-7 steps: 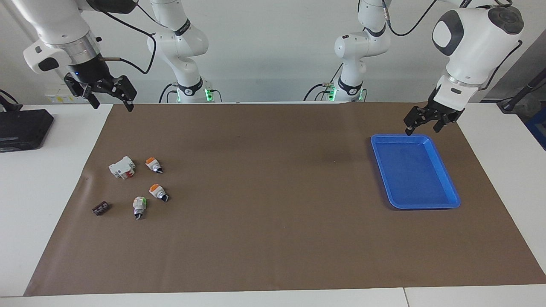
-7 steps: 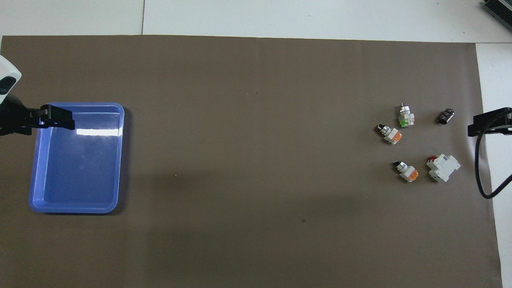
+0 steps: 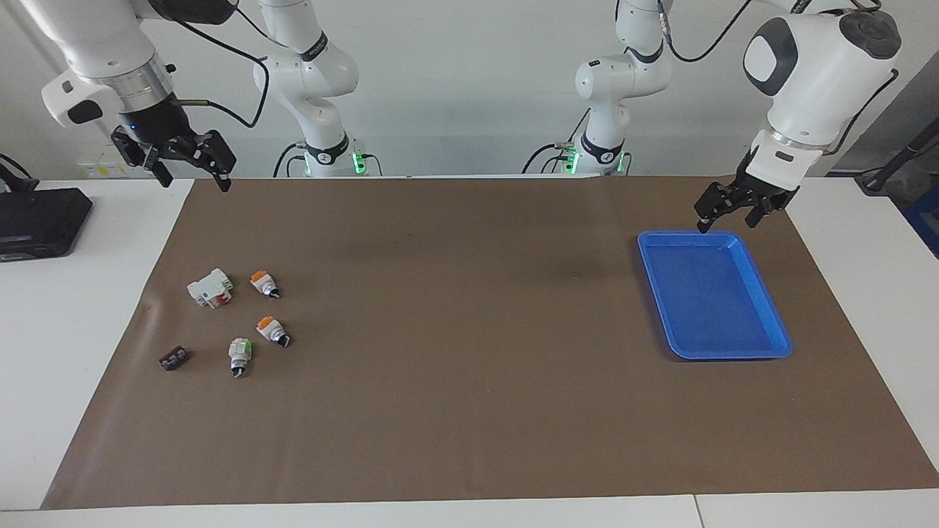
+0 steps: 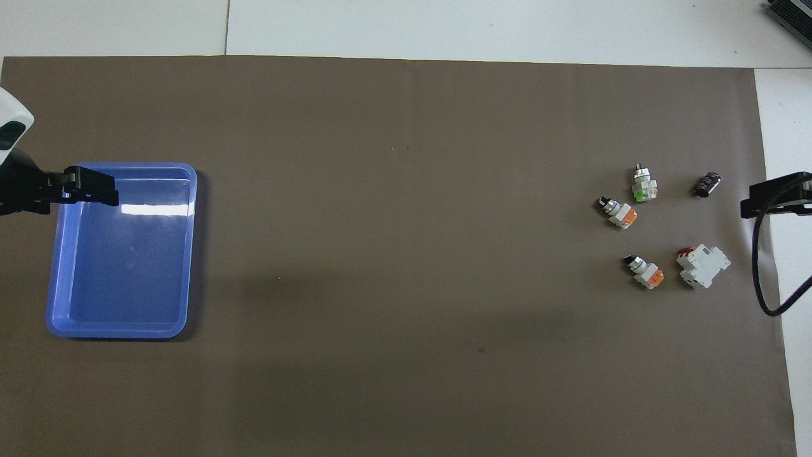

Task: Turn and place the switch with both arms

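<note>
Brown mat (image 3: 469,411) over white table; orange-capped switch (image 3: 264,283) lying near the right arm's end. Right gripper (image 3: 192,170) up over that edge, spread; left gripper (image 3: 733,214) over blue tray (image 3: 763,293) rim, spread too.

- The blue tray (image 4: 190,254) looks like glossy plastic, catching a bright glare.
- The brown mat (image 3: 469,411) on the desk is matt, paper-like, slightly creased.
- Beside the white plastic block (image 3: 210,287), the orange-capped switch (image 3: 264,283) shows a silvery metal collar.
</note>
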You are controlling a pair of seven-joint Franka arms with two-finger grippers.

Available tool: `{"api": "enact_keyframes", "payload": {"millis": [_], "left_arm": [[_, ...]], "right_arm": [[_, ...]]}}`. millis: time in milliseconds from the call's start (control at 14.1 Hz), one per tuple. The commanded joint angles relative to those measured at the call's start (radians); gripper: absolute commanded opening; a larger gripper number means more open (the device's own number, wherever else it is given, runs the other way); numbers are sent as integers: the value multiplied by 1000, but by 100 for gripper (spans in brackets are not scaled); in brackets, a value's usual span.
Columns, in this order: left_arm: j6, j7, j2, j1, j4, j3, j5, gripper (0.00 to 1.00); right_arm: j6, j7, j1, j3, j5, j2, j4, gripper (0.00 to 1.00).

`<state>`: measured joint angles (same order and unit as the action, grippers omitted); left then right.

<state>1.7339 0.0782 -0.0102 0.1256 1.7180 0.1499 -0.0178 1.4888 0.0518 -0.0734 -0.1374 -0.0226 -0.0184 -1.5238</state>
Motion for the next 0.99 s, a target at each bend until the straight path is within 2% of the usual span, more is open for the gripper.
{"api": "enact_keyframes", "payload": {"millis": [0, 142, 213, 284, 426, 781, 923], "left_arm": [[13, 9, -28, 9, 32, 5, 16, 100], [12, 9, -27, 9, 32, 5, 16, 100], [13, 9, -28, 9, 32, 5, 16, 100], [12, 9, -28, 9, 32, 5, 16, 100], [12, 9, -27, 9, 32, 5, 16, 100], [12, 11, -28, 8, 32, 5, 16, 100], [12, 11, -27, 8, 32, 5, 16, 100]], "right_arm": [[11, -13, 1, 5, 12, -41, -64, 100], [52, -53, 4, 4, 29, -76, -149, 100], [139, -103, 6, 4, 44, -115, -239, 100], [227, -189, 17, 1, 46, -145, -328, 100], [342, -471, 49, -8, 46, -159, -433, 100], [609, -853, 76, -8, 47, -97, -669, 100], [704, -909, 93, -8, 65, -52, -723, 100]]}}
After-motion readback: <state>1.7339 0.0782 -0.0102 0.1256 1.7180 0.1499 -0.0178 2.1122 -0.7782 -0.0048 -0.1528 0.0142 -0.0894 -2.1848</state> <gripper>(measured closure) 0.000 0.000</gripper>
